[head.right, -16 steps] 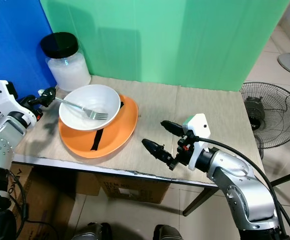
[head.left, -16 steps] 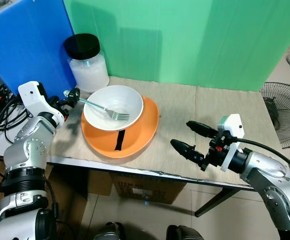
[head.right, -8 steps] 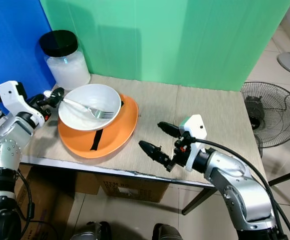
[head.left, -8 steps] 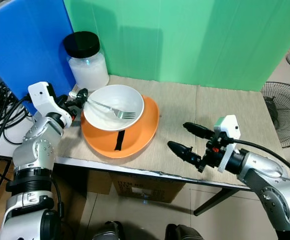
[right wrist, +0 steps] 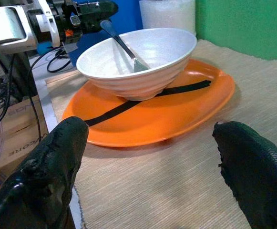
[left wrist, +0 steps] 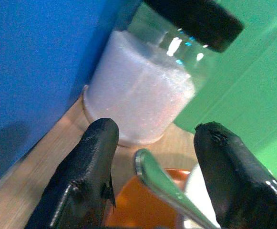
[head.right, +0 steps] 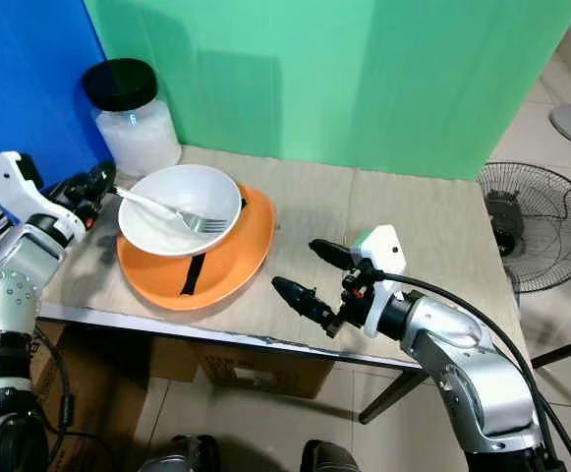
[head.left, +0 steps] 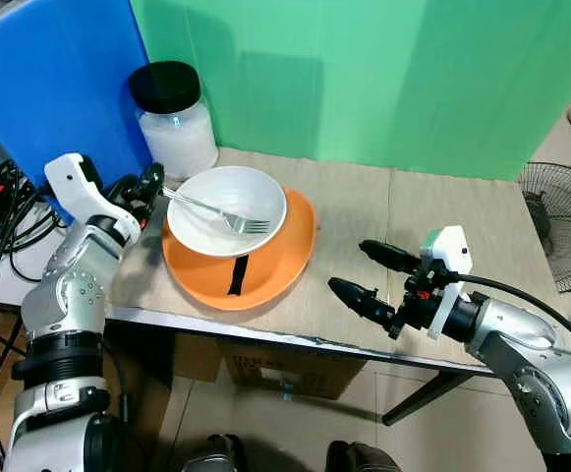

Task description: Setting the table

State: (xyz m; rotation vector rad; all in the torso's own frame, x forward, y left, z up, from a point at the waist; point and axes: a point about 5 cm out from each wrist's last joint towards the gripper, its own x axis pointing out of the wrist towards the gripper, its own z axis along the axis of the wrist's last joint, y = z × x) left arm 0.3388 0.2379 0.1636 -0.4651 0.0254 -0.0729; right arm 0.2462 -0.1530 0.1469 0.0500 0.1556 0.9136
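A white bowl (head.left: 226, 207) holding a fork (head.left: 211, 209) sits on an orange plate (head.left: 270, 265) at the mat-covered surface's (head.left: 432, 221) nine o'clock side, before green (head.left: 383, 79) and blue panels (head.left: 49, 98). The left end effector (left wrist: 150, 176) is spread around the fork's handle tip; the right end effector (head.left: 369, 272) hovers spread at five o'clock.

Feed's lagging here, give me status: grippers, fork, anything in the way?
Left gripper open around fork handle, not clamped. Right gripper open, idle above table. Fork rests in bowl on orange plate. Jar just behind left gripper.
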